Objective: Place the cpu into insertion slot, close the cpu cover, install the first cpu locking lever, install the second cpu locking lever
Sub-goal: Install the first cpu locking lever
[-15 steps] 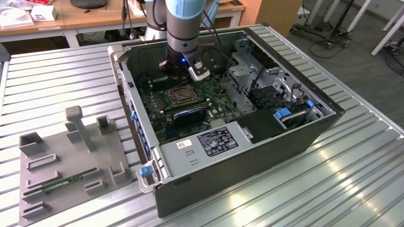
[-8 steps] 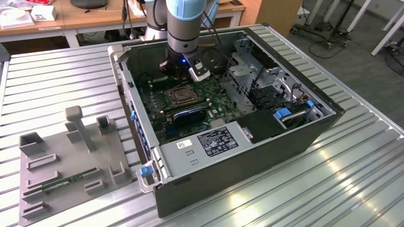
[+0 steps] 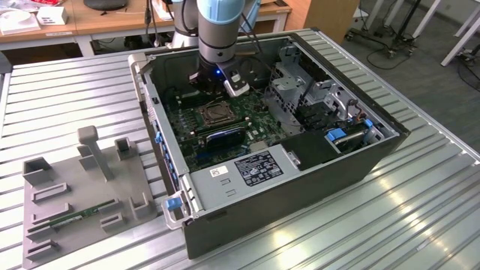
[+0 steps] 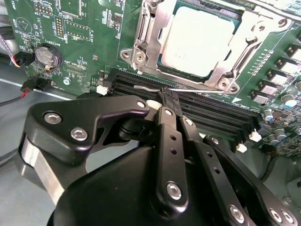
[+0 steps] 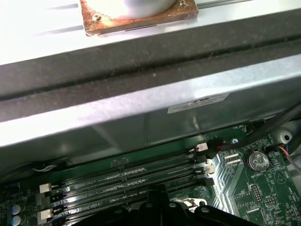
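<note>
Exterior view, giving the wide setting: reaching down into the open computer case (image 3: 300, 140) standing on the slatted metal worktop (image 3: 420, 214). Hanging the gripper (image 3: 222, 93) low over the green motherboard (image 3: 188, 121), just beside the insertion slot (image 3: 215, 114). Taking in the power supply box (image 3: 225, 185) wearing a white printed label (image 3: 257, 167). Also taking in, toward the exterior view's left and apart from the case, a grey fixture tray (image 3: 45, 236) carrying a memory stick (image 3: 75, 216).

Second wrist view, giving the close detail: finding the cpu (image 4: 197, 40) sitting in the insertion slot, pale face up. Finding the cpu cover (image 4: 142, 28) lying closed over its edges. Keeping the gripper's fingers (image 4: 164, 106) drawn together, tips down at the black memory slots (image 4: 211, 110) just beside the socket. Meeting there a thin silvery locking lever (image 4: 202, 89) running along the socket's edge, without pinching it. Passing small white printed markings on the board and a coin battery (image 4: 48, 56).

First wrist view: looking across the memory slots (image 5: 122, 174) toward the grey case wall (image 5: 141, 117). Picking out a small white sticker (image 5: 197, 103) on that wall and a copper-coloured plate (image 5: 138, 19) beyond its rim.
</note>
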Motion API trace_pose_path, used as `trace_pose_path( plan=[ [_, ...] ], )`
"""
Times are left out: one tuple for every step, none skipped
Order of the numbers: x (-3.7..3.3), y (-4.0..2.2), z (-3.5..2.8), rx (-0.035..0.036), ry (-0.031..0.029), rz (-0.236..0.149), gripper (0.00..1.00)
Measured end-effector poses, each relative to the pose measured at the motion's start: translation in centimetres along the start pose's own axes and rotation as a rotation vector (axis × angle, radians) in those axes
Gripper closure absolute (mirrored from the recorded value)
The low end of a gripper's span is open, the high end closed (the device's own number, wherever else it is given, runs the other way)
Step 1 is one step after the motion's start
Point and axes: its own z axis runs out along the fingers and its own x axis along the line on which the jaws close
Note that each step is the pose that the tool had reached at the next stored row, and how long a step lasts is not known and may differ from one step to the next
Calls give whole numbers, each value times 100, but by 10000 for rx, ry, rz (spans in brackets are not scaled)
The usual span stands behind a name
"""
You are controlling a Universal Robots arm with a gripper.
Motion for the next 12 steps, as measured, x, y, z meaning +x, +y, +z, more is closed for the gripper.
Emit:
trace_pose_path(
  plan=[
    [3, 3, 0, 2, 0, 0, 89],
    [7, 4, 1, 1, 0, 0, 89],
    [11, 6, 1, 2, 0, 0, 89],
    [16, 8, 2, 2, 0, 0, 89],
    [22, 10, 3, -1, 2, 1, 89],
    [25, 10, 3, -1, 1, 1, 89],
    [26, 10, 3, 0, 0, 1, 89],
    [26, 10, 3, 0, 0, 0, 89],
    [26, 10, 2, 1, 0, 1, 89],
    [26, 10, 2, 2, -3, 10, 89],
    [26, 10, 2, 2, -8, 26, 89],
    [23, 11, 3, 3, -18, 59, 89]
  ],
)
